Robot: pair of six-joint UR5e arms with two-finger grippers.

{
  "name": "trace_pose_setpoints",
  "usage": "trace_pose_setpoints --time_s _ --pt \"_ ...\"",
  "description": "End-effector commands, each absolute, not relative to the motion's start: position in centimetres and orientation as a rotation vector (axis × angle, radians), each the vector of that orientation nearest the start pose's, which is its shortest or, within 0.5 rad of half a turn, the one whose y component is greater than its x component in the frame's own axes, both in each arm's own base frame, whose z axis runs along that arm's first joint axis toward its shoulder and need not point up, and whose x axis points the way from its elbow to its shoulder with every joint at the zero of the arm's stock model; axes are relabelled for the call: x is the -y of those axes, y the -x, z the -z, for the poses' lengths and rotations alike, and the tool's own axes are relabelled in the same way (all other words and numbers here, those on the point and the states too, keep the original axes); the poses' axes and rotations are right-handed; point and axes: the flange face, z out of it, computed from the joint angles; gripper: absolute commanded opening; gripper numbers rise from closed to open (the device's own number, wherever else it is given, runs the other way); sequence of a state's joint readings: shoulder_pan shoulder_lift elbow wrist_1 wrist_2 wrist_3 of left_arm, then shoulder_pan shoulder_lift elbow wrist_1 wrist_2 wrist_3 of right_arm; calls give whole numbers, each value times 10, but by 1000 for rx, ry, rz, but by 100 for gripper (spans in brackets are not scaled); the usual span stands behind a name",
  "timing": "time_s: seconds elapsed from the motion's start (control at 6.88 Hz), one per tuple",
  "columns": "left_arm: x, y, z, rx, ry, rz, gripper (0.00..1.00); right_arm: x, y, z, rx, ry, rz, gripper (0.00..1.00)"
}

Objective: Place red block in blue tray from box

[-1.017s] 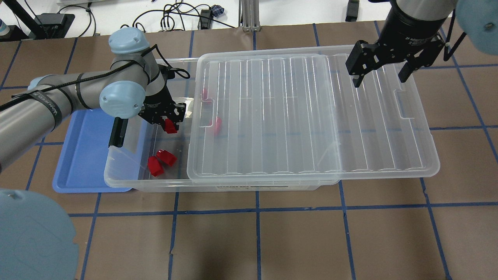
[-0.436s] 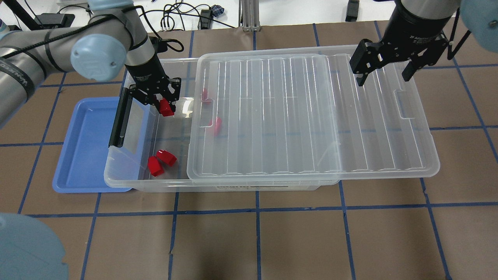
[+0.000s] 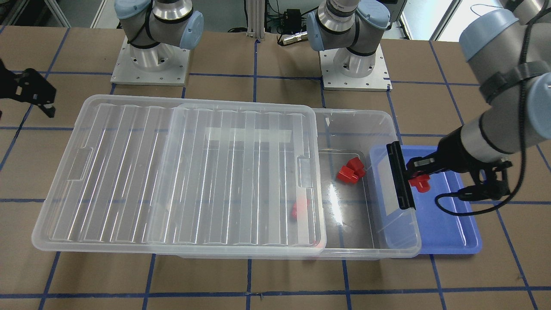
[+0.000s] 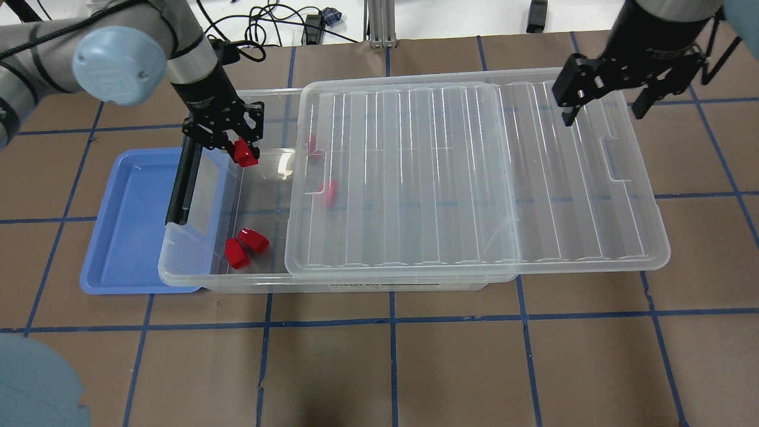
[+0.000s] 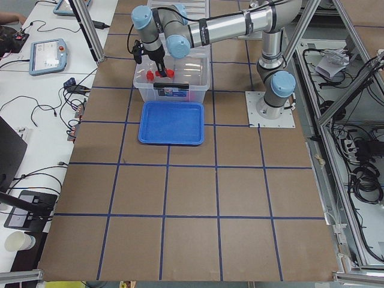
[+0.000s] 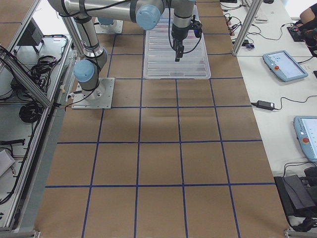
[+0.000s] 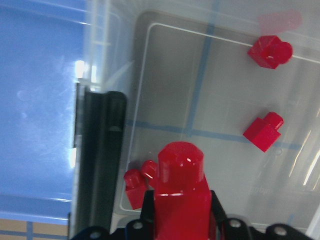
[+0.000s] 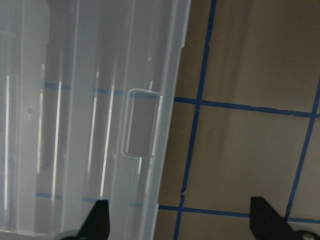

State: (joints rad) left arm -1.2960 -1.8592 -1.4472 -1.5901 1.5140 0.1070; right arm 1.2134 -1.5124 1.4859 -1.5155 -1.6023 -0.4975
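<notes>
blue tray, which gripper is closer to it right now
Left. The left gripper, shut on a red block, hangs over the box end beside the blue tray. The right gripper is open over the lid's far end.

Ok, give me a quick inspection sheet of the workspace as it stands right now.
Surface: table covered in brown paper with a blue tape grid.
Job's things: red block held above the box at its tray end; blue tray bare where visible; lid sits shifted, leaving that end open; four loose blocks inside.
Clutter: nothing seen.
Grippers: left gripper shut on the red block; right gripper open, holding nothing, above the lid.
Cables: wrist cable loops beside the left gripper; more cables beyond the table.
Surroundings: operator tablet on a side bench.
</notes>
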Motion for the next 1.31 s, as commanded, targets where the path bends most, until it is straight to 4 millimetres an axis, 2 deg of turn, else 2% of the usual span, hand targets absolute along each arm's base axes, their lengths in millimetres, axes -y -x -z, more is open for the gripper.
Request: trace_pose_setpoints --time_s 0.0,0.15,0.29,0.44,0.58,0.73,0.87,1.02,1.16 --pt "598 -119 -366 -3252 29 -280 15 526 115 -455 -3162 268 -56 100" --pt "609 -133 -336 -3228 -50 -180 15 521 118 -418 -3155 241 -62 100" --pt "604 -132 -291 -3223 -81 -176 15 521 117 -382 -3191 244 14 100" --pt "597 -129 -264 -3208 -108 -125 15 514 113 -365 -3178 241 -9 100" --pt "583 -122 -236 -3217 -123 -152 15 514 110 -354 -3157 233 -22 100" --pt "579 -121 -221 -3192 -128 -75 16 514 108 -352 -3157 123 -38 100" --pt "577 -121 -214 -3191 -128 -78 21 515 104 -350 -3141 8 -29 100" --pt "582 -123 -217 -3183 -129 -68 57 516 101 -351 -3131 -12 -19 100" --pt "580 -121 -234 -3137 -135 -74 88 516 96 -348 -3125 -19 -27 100"
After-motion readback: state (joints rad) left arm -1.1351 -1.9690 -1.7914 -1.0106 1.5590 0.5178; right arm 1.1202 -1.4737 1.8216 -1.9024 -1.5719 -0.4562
